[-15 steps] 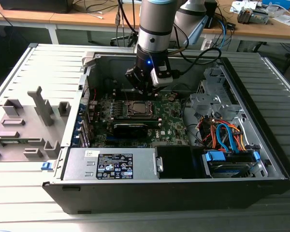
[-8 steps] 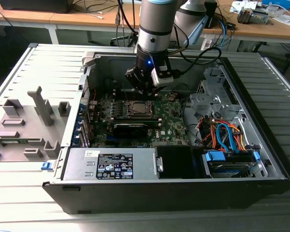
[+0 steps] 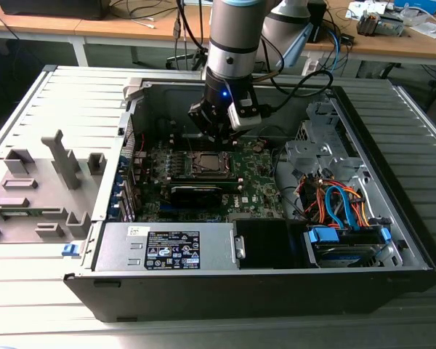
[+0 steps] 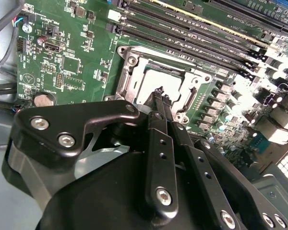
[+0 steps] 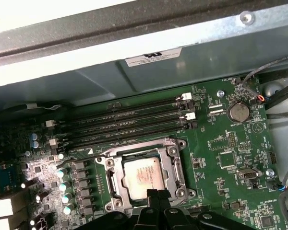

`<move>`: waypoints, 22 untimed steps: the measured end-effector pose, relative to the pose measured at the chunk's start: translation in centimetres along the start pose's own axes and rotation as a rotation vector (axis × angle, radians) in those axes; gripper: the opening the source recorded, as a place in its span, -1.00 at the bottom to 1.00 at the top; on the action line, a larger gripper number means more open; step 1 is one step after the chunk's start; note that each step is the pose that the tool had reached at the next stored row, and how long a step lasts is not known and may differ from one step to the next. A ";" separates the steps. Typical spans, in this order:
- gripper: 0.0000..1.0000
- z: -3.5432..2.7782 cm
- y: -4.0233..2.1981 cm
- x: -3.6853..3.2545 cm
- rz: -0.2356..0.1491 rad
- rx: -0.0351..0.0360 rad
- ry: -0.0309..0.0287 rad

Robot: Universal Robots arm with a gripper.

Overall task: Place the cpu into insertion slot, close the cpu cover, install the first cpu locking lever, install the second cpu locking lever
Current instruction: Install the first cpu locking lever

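Observation:
Inside the open computer case, the cpu [image 5: 141, 172] lies flat in the insertion slot [image 3: 209, 161] on the green board, its silvery top [image 4: 156, 76] facing up. The cpu cover [image 5: 176, 165], a silver frame with a window, lies down around the chip; its frame [image 4: 129, 79] also appears in the second wrist view. My gripper [image 3: 217, 143] hangs just above the socket's edge. In both wrist views its black fingertips [image 4: 159, 93] [image 5: 157, 194] are pressed together with nothing between them, a little above the cover's rim. I cannot make out how the locking levers sit.
Black memory slots [image 5: 125, 122] run beside the socket. A long black card [image 3: 196, 193] lies in front of it, then the power supply [image 3: 167, 247]. Orange and blue cables [image 3: 334, 203] and a drive bay fill the exterior view's right. Grey plastic fixtures [image 3: 51, 174] stand outside the case.

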State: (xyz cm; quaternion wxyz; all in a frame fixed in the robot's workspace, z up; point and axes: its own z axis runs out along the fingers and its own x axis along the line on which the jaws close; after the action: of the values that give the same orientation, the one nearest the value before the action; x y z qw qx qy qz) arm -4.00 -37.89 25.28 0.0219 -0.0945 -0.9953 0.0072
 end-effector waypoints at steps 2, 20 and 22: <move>-0.79 0.00 0.00 0.00 -0.006 0.0002 -0.0001; -0.79 0.02 0.00 0.00 -0.056 0.0024 -0.0010; -0.79 0.02 0.00 0.00 -0.060 0.0025 -0.0011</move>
State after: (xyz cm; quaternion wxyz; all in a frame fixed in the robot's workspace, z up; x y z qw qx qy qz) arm -4.00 -37.89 25.26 0.0217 -0.0646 -0.9976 0.0079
